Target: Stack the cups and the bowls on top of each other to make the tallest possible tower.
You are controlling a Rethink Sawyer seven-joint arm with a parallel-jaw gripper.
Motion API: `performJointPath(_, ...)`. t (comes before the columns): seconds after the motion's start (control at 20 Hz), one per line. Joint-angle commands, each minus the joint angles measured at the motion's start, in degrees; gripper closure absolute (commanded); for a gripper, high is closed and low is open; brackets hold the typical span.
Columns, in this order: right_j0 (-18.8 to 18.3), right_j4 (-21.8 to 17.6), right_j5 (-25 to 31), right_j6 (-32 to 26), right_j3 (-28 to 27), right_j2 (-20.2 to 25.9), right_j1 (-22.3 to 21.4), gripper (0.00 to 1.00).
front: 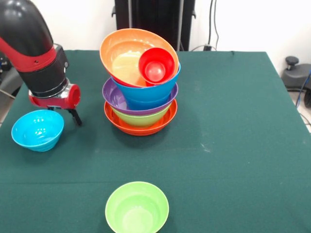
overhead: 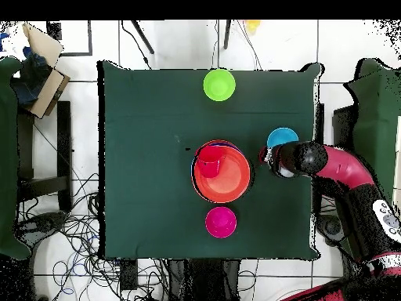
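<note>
The tower [front: 141, 92] stands mid-table: a wide orange base bowl [front: 140, 127], then green, purple [front: 114, 97] and blue [front: 150, 92] bowls. A second orange bowl [front: 121, 53] leans tilted on top with the red cup [front: 156, 65] lying in it. The tower also shows in the overhead view [overhead: 227, 176], with the cup [overhead: 209, 161] on it. A loose blue bowl [front: 37, 129] [overhead: 282, 138] sits at the left. My gripper [front: 64, 114] [overhead: 271, 161] hangs low just behind this bowl, between it and the tower, holding nothing that I can see.
A loose green bowl [front: 137, 208] [overhead: 219, 85] sits near the table's front edge. A small magenta bowl [overhead: 221, 222] sits behind the tower, hidden in the front view. The green cloth table [front: 233, 145] spreads to the right.
</note>
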Motion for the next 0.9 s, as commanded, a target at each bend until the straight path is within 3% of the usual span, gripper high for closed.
performJointPath(0.05, 3.57, -2.15, -4.73, -3.86, 3.92, 0.14, -2.73, 0.00)
performJointPath(0.7, 2.50, 2.67, 1.07, -1.42, 16.16, -1.52, -12.31, 0.00)
performJointPath(0.9, 0.88, 2.47, -1.10, -1.47, 21.52, -2.12, -14.24, 0.00)
